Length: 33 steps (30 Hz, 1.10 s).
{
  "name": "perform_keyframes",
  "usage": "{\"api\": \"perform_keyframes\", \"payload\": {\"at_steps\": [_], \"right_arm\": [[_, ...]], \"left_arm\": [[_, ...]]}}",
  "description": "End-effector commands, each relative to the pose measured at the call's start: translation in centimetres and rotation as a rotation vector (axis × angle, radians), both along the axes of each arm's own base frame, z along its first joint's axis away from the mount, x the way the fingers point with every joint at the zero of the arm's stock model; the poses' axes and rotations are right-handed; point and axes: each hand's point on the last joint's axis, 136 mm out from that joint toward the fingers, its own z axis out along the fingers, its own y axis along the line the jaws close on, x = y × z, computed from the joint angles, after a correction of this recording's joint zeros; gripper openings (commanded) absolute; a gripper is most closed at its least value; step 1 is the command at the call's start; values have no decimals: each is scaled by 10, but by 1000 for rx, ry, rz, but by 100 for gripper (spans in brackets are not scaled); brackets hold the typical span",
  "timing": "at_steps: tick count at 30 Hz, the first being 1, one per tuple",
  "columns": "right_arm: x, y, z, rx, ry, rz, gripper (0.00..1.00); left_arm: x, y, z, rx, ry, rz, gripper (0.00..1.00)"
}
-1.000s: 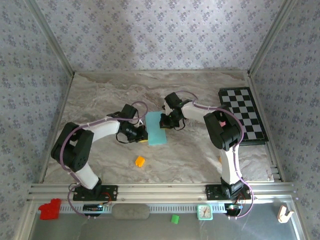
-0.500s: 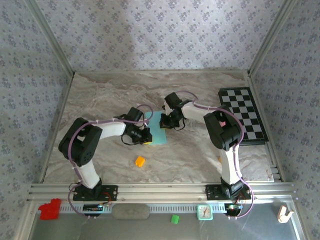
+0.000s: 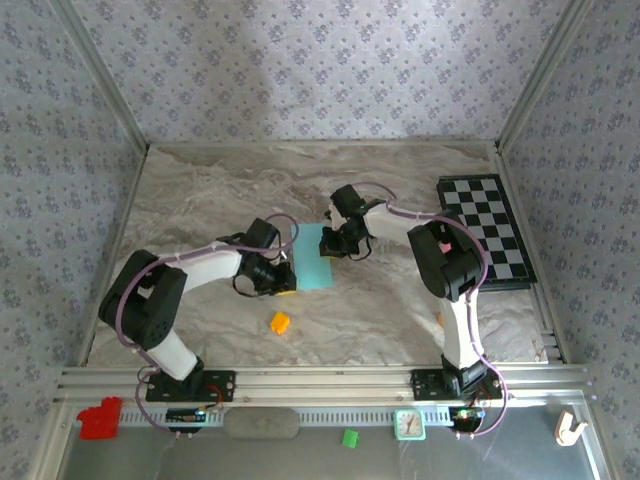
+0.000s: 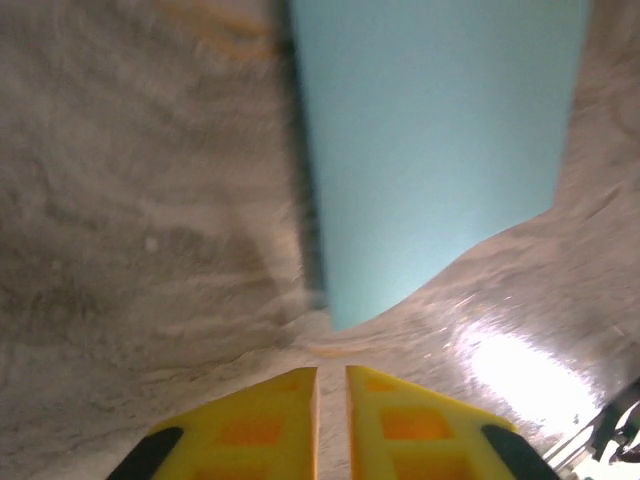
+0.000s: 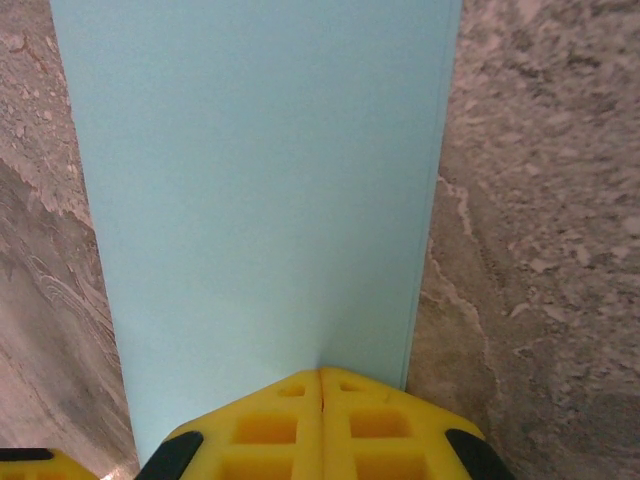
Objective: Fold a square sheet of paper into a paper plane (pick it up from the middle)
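- The left jaws stand parted by a narrow slit, their yellow fingertips (image 4: 250,425) with nothing between them.
- The right jaws are closed, the yellow fingertips (image 5: 375,425) meeting along a thin seam.
- The teal-blue sheet of paper (image 3: 313,256) lies flat on the marble-patterned table (image 3: 200,190) between the two pairs of jaws. It shows an oblong outline.
- In the left wrist view, a corner of the sheet of paper (image 4: 430,150) points at the left jaws and lies just ahead of their tips, not touching them.
- In the right wrist view, the sheet of paper (image 5: 260,180) runs straight ahead from the right jaws, and on beneath their tips. One long side shows a doubled edge. Whether the tips pinch that edge or only press on it, I cannot tell.
- A small orange cube (image 3: 280,322) sits on the table near the left jaws, on their near side, apart from the paper.
- A black-and-white checkered board (image 3: 488,235) lies well apart from the right jaws, out to their right.
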Motion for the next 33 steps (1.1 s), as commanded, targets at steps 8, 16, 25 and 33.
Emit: {"api": "perform_keyframes", "payload": {"at_steps": [8, 16, 25, 33], "right_arm": [[13, -4, 48, -4, -26, -51, 26], [14, -25, 71, 81, -82, -200, 36], [-15, -47, 53, 98, -29, -294, 57], [-30, -39, 45, 127, 19, -308, 57]], "left_arm": [[86, -25, 53, -179, -129, 234, 29], [101, -31, 33, -171, -70, 283, 26], [108, -32, 14, -170, -42, 307, 24], [104, -33, -2, -160, -3, 308, 24]]}}
